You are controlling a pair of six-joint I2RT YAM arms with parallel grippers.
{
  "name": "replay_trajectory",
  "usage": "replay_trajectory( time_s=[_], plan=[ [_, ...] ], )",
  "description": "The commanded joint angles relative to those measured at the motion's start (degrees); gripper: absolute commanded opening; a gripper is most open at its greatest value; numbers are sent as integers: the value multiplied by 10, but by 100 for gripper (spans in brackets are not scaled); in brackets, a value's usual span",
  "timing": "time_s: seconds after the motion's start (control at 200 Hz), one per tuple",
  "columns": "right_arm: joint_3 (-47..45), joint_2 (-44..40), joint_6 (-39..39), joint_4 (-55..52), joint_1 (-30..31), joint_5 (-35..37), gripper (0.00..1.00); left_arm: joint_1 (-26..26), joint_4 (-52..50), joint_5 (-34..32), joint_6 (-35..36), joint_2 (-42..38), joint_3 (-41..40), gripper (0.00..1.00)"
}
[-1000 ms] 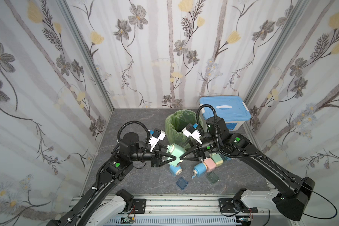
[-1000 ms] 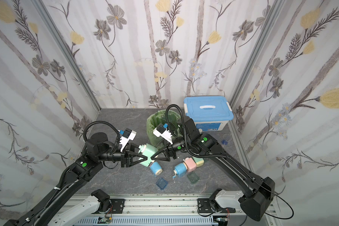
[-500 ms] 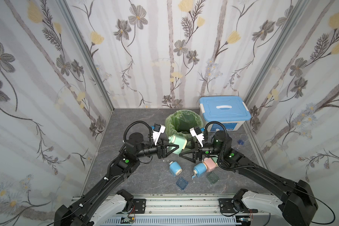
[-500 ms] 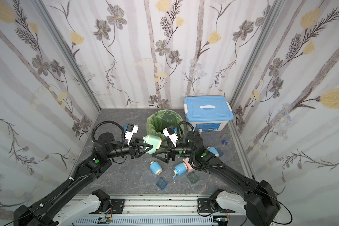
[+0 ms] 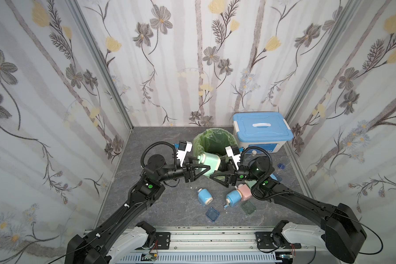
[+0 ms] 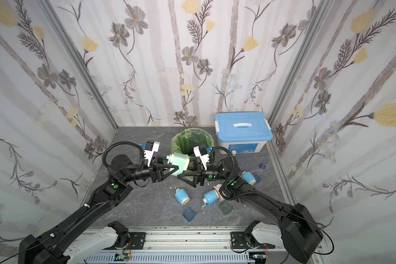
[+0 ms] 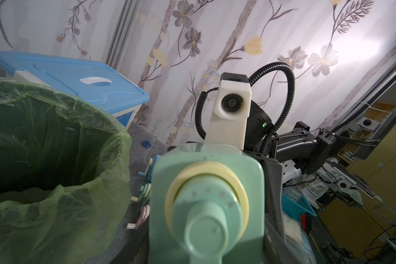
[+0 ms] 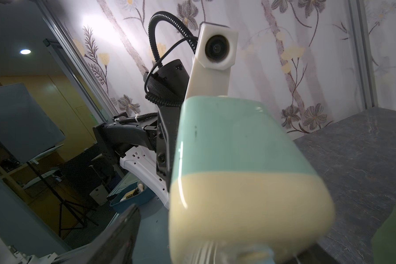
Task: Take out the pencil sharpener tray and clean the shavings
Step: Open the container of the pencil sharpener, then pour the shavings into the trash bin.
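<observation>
Pencil sharpener [image 5: 209, 161], mint with a cream end, hangs level over the near rim of the green-bagged bin [image 5: 198, 142], above a grey stone-look tabletop [image 5: 165, 205] walled in floral paper. The left gripper [image 5: 202, 166] pinches its body, arm stretched low. The right gripper [image 5: 215, 170] faces it, jaws spread about the cream end. The tray cannot be made out. Tiny whitish shavings [image 5: 191, 187] dot the tabletop.

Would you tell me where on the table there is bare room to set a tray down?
Bare: the back corner between the side wall and the green-lined bin, and the strip between the left arm and the lone blue sharpener. Crowded: the sharpeners and loose trays in front of the bin, under the right arm.
</observation>
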Motion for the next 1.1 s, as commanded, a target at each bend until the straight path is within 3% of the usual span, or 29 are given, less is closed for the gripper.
replay_trajectory(
  time_s=[0.0,0.14,0.255,0.634,0.739,0.864,0.954,1.094],
  plan=[
    [-1,-4,7,51,0,-19,75,2,39,16,-5,-10,2,41],
    [-11,-5,12,69,0,-34,59,9,21,11,3,-22,4,41],
    [-28,-14,10,75,-3,-36,52,16,7,8,10,-33,5,41],
    [-68,-55,-10,27,-56,-62,47,36,-16,9,16,-49,12,41],
    [-39,-69,-71,-96,-73,-54,47,44,-34,-4,26,-52,18,41],
    [22,-82,-173,-286,-87,-4,46,64,-107,-79,56,-66,30,41],
    [81,-84,-225,-400,-92,67,46,85,-121,-118,51,-76,26,41],
    [167,-79,-305,-560,-86,244,44,102,-146,-155,51,-83,26,41]
  ],
)
